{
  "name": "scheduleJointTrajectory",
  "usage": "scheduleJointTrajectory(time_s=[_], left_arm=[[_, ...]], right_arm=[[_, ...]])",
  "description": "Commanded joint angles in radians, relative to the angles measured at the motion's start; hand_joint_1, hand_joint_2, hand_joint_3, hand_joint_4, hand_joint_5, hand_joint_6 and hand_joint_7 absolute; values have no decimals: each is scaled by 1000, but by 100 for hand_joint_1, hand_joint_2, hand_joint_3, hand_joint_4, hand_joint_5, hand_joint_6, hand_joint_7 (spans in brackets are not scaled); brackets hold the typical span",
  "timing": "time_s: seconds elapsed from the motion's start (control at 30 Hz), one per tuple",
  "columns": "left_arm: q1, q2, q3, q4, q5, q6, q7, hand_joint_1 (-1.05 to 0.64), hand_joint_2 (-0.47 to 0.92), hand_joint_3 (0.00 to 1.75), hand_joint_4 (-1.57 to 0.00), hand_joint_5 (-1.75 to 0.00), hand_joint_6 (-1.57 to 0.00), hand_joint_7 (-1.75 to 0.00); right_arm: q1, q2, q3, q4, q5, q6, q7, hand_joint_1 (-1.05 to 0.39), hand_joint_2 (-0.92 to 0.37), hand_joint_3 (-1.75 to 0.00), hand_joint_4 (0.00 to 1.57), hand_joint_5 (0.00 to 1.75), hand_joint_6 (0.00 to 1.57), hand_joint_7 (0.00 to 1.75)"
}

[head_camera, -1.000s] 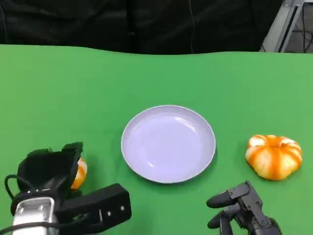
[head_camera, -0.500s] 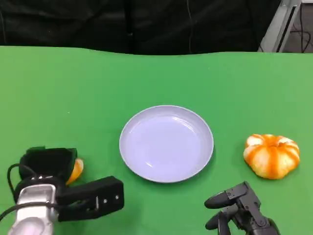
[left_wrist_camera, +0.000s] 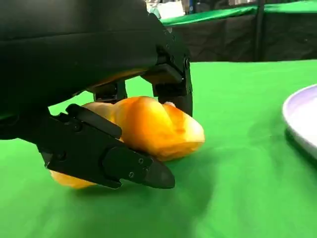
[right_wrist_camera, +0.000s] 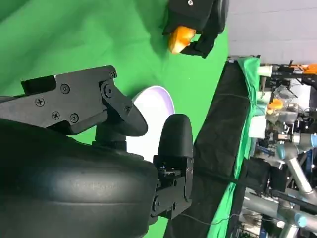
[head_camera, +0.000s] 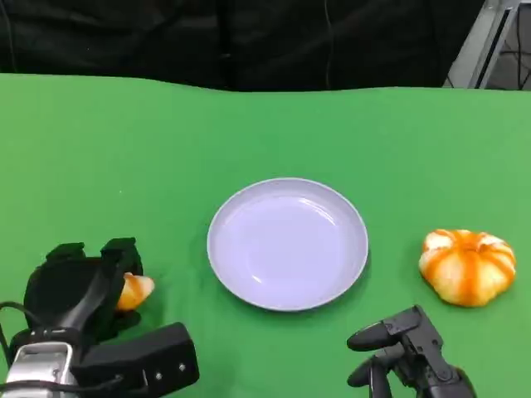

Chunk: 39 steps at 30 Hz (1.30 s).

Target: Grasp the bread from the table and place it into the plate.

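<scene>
With the left hand (head_camera: 79, 286) fingers (left_wrist_camera: 124, 166) clamped around the bread (left_wrist_camera: 148, 126) left of the plate (head_camera: 287, 243), a clean lift needs firm squeeze first.

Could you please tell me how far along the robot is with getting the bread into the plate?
Done: the left hand has reached one bread roll and its fingers are wrapped around it. In hand: that grip; the roll looks to sit on the green table, not lifted. Left: carrying it to the plate, which holds nothing. A second bread lies untouched right of the plate, and the right hand holds nothing.
</scene>
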Motion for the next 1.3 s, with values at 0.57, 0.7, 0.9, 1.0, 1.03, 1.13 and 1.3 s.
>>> scheduleJointTrajectory(time_s=[0.57, 0.7, 0.9, 1.0, 1.03, 1.13, 1.3], left_arm=[[-38, 36, 0, -60, 11, -183, 134, -25, 53, 108, -82, -175, -61, -175], [-46, 35, -6, -61, 16, -187, 132, -24, 53, 110, -83, -175, -61, -175], [-49, 31, -11, -56, 26, -220, 175, -24, 51, 110, -84, -175, -61, -175], [-58, -7, -32, -68, 30, -237, 197, -23, 50, 111, -85, -175, -62, -175], [-66, -22, -41, -65, 30, -250, 214, -22, 47, 116, -87, -175, -63, -175], [-90, -42, -56, -50, 44, -262, 249, -23, 43, 125, -89, -175, -63, -175], [-161, -92, -83, 2, 53, -273, 273, -23, 44, 125, -90, -175, -64, -174]], right_arm=[[2, 4, 0, -9, -5, 9, -17, -9, -92, -99, 13, 175, 0, 175], [0, 1, 0, -5, -12, 3, -23, -7, -92, -99, 13, 175, 0, 175], [10, 2, 4, -24, -7, 15, -20, -7, -92, -98, 12, 175, 0, 175], [15, -8, 3, -31, -6, 12, -13, -7, -92, -100, 12, 175, 0, 175], [16, -11, 3, -32, -7, 10, -11, -7, -92, -100, 12, 175, 0, 175], [17, -11, 2, -31, -5, 8, -10, -7, -92, -100, 12, 175, 0, 175], [13, -13, 1, -23, 1, 4, -6, -6, -92, -100, 12, 175, 0, 175]])
